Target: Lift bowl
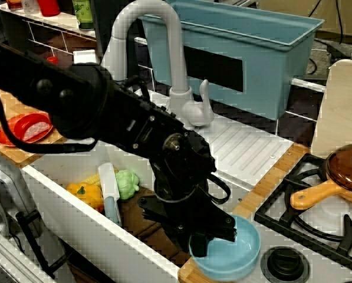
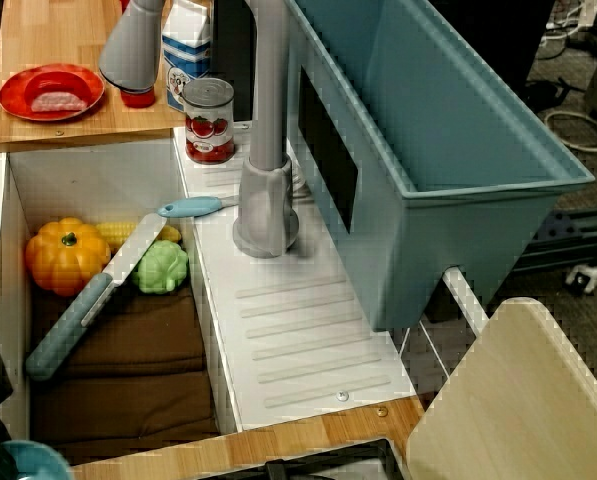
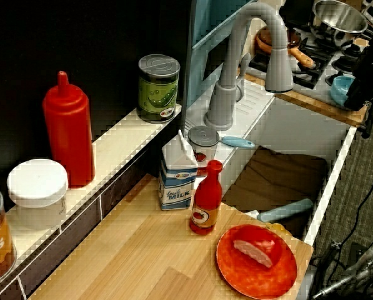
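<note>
The light-blue bowl [image 1: 234,252] sits on the wooden counter corner between the sink and the stove. It shows again as a sliver at the bottom left [image 2: 30,462] and small at the far right [image 3: 341,89]. My black gripper [image 1: 203,240] hangs over the bowl's left rim. One finger [image 1: 199,244] reaches down inside the rim and the other is hidden behind the gripper body. Whether the jaws press on the rim does not show. In the side view the gripper [image 3: 365,80] is a dark mass right beside the bowl.
The sink [image 2: 8,200] left of the bowl holds a pumpkin [image 2: 66,255], a green vegetable [image 2: 162,266] and a knife [image 2: 88,300]. A brown pan [image 1: 346,172] sits on the stove. Nearby are the grey faucet [image 1: 164,53], the blue-grey tub [image 1: 240,47] and the red plate [image 1: 23,127].
</note>
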### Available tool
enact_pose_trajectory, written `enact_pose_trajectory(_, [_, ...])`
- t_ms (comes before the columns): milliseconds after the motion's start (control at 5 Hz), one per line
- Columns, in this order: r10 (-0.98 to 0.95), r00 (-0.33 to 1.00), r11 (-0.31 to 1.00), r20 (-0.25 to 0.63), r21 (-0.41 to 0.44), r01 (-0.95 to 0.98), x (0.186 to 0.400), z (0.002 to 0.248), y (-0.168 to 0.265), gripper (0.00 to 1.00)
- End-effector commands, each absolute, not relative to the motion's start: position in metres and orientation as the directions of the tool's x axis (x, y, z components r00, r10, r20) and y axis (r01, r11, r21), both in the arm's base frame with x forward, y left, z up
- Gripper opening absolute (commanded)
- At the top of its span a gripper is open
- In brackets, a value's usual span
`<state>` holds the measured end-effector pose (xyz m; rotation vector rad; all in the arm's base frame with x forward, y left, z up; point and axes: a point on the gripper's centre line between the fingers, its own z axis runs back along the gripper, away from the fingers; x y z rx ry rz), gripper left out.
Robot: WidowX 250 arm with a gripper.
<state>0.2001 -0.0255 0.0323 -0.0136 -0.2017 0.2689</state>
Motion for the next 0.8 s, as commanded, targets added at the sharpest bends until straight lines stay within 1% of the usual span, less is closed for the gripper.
enact_pose_trajectory(0, [0.281, 0.936, 0.960, 0.213, -0.055, -0.275, 0.200, 0.040, -0.017, 0.00])
enact_pose_trajectory(200, [0.297, 0.939, 0.955, 0.174, -0.078, -0.288, 0.201, 0.051, -0.015, 0.00])
enact_pose_trajectory(400, [0.301, 0.949, 0.944, 0.096, -0.171, -0.282, 0.203, 0.095, -0.019, 0.00])
enact_pose_trajectory(600, [0.300, 0.953, 0.927, 0.047, -0.250, -0.280, 0.206, 0.142, -0.027, 0.00])
